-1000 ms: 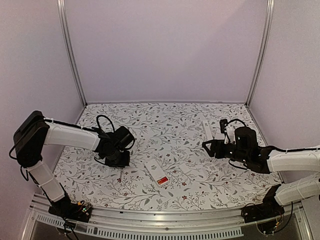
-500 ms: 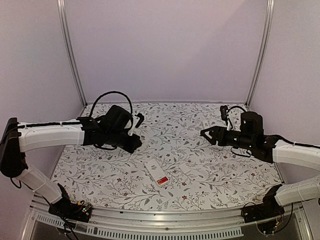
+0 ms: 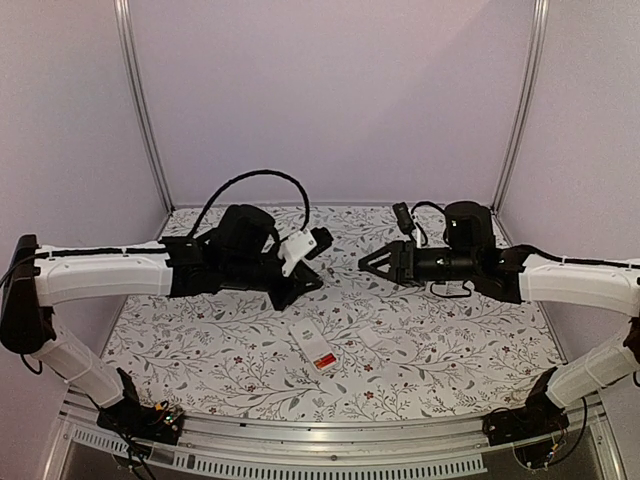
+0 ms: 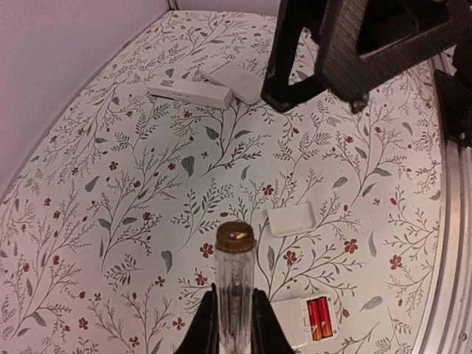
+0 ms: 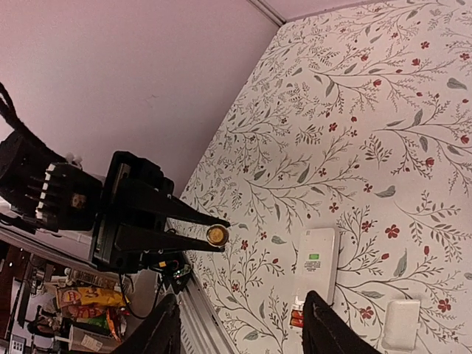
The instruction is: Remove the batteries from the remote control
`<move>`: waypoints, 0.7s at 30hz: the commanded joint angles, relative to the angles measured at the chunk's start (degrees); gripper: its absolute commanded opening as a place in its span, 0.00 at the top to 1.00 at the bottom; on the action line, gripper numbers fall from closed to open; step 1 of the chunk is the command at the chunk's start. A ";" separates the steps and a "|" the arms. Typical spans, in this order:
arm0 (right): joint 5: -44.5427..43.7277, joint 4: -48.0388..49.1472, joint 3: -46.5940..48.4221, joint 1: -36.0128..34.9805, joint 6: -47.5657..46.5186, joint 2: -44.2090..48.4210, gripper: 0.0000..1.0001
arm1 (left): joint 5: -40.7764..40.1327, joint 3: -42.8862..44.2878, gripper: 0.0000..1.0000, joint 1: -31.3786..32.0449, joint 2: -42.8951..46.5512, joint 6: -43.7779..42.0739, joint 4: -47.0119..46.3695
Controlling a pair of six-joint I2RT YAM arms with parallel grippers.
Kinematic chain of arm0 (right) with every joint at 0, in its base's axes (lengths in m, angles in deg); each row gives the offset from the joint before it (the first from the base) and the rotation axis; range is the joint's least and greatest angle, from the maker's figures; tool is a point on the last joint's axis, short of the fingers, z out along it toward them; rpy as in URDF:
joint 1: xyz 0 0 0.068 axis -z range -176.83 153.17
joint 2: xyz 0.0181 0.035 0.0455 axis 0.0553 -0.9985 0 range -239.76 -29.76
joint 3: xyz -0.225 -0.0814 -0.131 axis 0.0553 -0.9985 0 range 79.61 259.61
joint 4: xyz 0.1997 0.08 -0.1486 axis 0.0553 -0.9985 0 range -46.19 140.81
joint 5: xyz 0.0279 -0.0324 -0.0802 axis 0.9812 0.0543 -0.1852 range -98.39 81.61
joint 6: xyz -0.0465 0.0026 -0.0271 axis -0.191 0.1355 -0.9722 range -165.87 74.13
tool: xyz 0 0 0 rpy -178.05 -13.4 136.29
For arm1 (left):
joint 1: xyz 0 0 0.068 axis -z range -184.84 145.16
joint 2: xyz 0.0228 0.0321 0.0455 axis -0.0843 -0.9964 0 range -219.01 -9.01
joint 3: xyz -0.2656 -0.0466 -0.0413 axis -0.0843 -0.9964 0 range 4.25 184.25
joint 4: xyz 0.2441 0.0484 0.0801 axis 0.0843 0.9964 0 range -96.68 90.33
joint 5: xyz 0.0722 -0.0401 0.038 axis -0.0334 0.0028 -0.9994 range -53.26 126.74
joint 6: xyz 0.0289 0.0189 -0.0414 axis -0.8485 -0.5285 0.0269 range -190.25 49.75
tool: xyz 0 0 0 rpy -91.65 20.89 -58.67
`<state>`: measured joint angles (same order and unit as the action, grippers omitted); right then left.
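L claw (image 4: 234, 324) clamped on clear tool (image 4: 234, 258), held out front, prob. to pry. R claw (image 5: 240, 333) apart, empty, raised over table (image 4: 110, 192). Batteries (image 4: 319, 317) sit in open remote (image 3: 306, 340); cover (image 4: 291, 219) lies beside, so bay's exposed.

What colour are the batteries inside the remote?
The batteries are orange-red; the left wrist view shows it best.
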<state>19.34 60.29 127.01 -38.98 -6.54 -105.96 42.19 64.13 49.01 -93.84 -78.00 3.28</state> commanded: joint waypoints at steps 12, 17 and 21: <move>5.25 -1.52 6.77 -5.93 4.65 -11.17 0.53 | -2.58 -2.10 1.00 7.24 -0.33 -4.27 -1.57; 5.59 -2.65 7.71 -7.33 4.79 -12.26 0.56 | -3.30 -2.31 1.00 7.70 -0.41 -4.42 -1.34; 4.61 -5.03 8.65 -8.43 4.13 -13.30 0.60 | -3.94 -2.21 1.00 8.11 -0.68 -4.45 -1.26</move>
<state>23.89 58.17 133.79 -46.19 -1.88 -117.70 39.37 62.58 55.74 -93.84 -81.65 2.19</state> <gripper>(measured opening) 0.409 0.092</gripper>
